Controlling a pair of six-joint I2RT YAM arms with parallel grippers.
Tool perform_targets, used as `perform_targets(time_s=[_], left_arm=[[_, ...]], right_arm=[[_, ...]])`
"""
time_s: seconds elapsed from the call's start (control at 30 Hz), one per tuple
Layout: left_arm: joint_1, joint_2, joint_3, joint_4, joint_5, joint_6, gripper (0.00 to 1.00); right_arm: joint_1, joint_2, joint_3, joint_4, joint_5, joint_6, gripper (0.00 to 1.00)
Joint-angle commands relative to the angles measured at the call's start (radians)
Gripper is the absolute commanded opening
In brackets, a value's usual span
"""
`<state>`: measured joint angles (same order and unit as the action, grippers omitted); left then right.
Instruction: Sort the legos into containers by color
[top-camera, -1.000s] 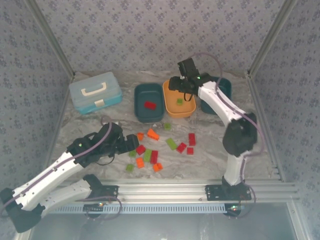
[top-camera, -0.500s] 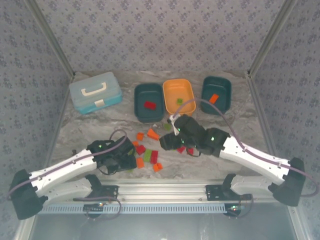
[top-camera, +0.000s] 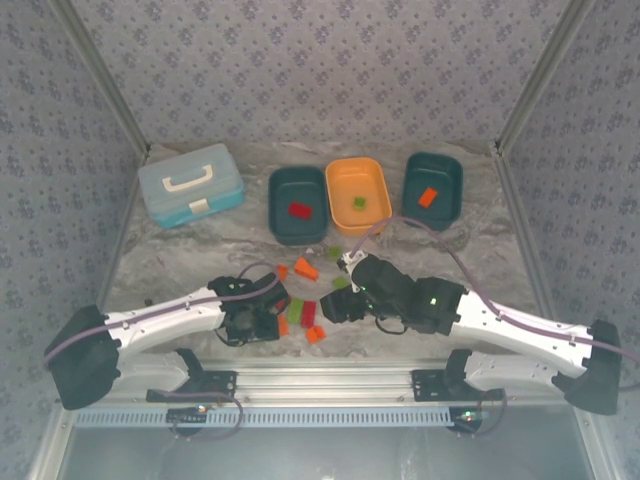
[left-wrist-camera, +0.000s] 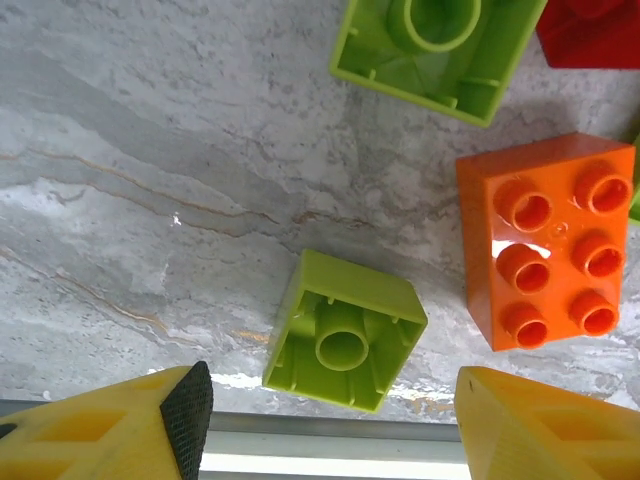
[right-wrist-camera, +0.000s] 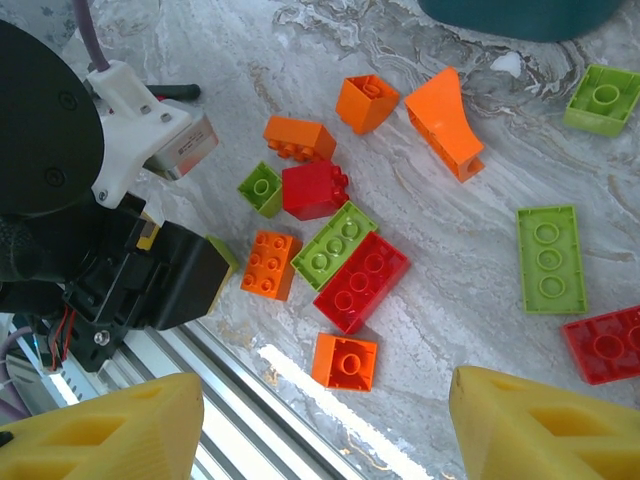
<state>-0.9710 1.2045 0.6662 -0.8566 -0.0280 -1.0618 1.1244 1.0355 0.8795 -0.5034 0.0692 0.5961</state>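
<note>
We are at the pick: the left gripper (left-wrist-camera: 330, 415), jaws apart, frames a green brick (left-wrist-camera: 344, 332); next we lower and close. The right gripper (right-wrist-camera: 320, 425) gapes too.

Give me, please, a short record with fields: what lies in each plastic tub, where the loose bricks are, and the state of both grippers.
Left dark teal plastic tub: one red oblong brick
Orange plastic tub: one small green square brick
Right dark teal plastic tub: one orange brick
Loose bricks: red, orange and green, scattered on the grey marbled table near its front edge
Left gripper: open; an upturned small green brick lies between its fingers, untouched
Right gripper: open, holding nothing, above the loose bricks
</note>
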Motion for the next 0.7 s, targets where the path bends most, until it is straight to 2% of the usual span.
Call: perform_targets(time_s=[0.0, 0.2, 0.4, 0.6, 0.67], left_arm=[[-0.007, -0.015, -0.01, 0.0, -0.031, 0.022, 0.66], [-0.008, 0.033, -0.05, 0.074, 0.005, 0.036, 0.54], [-0.007, 0.039, -0.048, 0.079, -0.012, 0.049, 0.53], [-0.008, 0.061, -0.048, 0.09, -0.03, 0.055, 0.38], [-0.008, 0.056, -0.043, 0.086, -0.035, 0.057, 0.37]], right_arm=[[0.015, -0.015, -0.013, 0.01, 0.036, 0.025, 0.68], [0.017, -0.012, -0.008, 0.009, 0.049, 0.051, 0.67], [0.016, -0.011, 0.0, -0.003, 0.057, 0.051, 0.68], [0.016, -0.01, -0.015, 0.003, 0.057, 0.059, 0.66], [0.018, -0.019, -0.023, 0.005, 0.061, 0.065, 0.66]])
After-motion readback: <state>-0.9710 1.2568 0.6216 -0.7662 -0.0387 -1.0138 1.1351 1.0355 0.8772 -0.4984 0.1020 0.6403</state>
